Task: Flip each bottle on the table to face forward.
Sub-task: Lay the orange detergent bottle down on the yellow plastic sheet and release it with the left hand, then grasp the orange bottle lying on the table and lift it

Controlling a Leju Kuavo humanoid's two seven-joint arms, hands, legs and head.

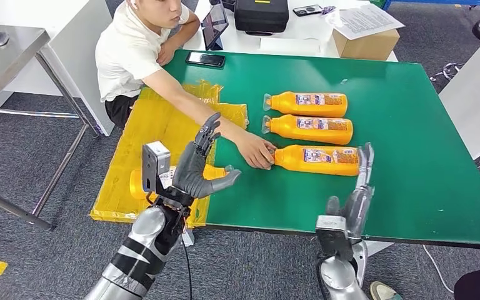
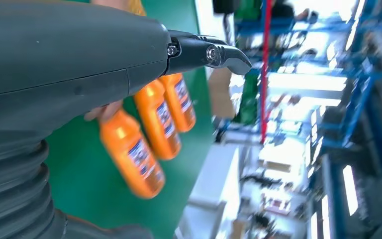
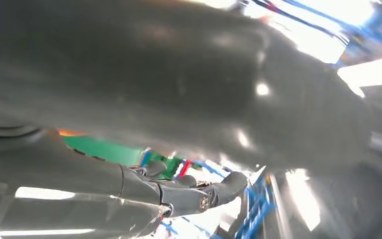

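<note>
1. Head view: three orange bottles lie on their sides in a row on the green table (image 1: 412,187), caps pointing toward 9 o'clock. The far bottle (image 1: 306,104) sits at 12 o'clock of the middle bottle (image 1: 309,129), and the near bottle (image 1: 315,160) lies at 6 o'clock of it.
2. All three show printed labels facing up, so they may already be turned the right way, but I cannot tell whether these are the fronts. No bottle is in a robot hand, so I judge the flipping either finished or paused.
3. A person's hand (image 1: 256,151) rests on the cap end of the near bottle, at 9 o'clock of it, apparently setting or adjusting it.
4. The left hand (image 1: 201,167) hovers over the table's near-left edge, at 9 o'clock of the near bottle and well apart from it. Its fingers are spread, thumb pointing toward the bottles, and it holds nothing.
5. The right hand (image 1: 357,194) stands at 6 o'clock of the near bottle's base end, fingers extended upright and loosely together. The fingertips are well above that base and do not touch it. Nothing is clasped in it.
6. Left wrist view: the three bottles appear beyond the hand's dark fingers (image 2: 214,54), none grasped.
7. A yellow bag (image 1: 156,131) lies over the table's left edge, at 9 o'clock of the bottles.
</note>
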